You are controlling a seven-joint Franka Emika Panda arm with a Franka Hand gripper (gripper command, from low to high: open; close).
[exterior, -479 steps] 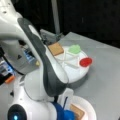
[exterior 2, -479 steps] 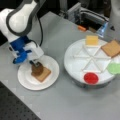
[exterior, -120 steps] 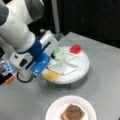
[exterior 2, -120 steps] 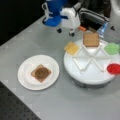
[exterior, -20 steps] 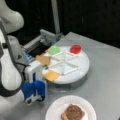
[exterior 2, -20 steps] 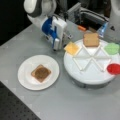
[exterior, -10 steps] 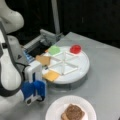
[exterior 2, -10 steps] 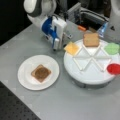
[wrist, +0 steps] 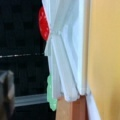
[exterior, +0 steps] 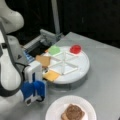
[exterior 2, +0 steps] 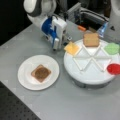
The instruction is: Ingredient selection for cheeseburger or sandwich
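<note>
In both front views a paper plate [exterior: 53,111] [exterior 2: 26,80] lies on the grey tabletop [exterior: 105,75] [exterior 2: 57,105] beside the round white tray [exterior: 80,71] [exterior 2: 87,75], apart from it. On the plate a bread square [exterior 2: 37,75] carries the dark patty [exterior: 73,111] [exterior 2: 41,72]; this is the started sandwich. The gripper [exterior: 33,96] [exterior 2: 55,45], blue and white, hangs low just beside the tray's rim, on the side where the cheese [exterior: 52,75] [exterior 2: 72,48] [wrist: 105,55] lies in its wedge; whether it touches the cheese cannot be told, and I cannot tell how the jaws stand. In the wedge next to the cheese lies the second bread [exterior: 43,60] [exterior 2: 91,39] [wrist: 71,108]. Beyond that, farther round the tray, are the green leaf [exterior: 54,50] [exterior 2: 112,48] [wrist: 51,96] and the red disc [exterior: 75,49] [exterior 2: 114,68] [wrist: 43,23], each in its own wedge. In the wrist view the cheese fills the right side, with the tray's white dividers [wrist: 65,55] beside it.
</note>
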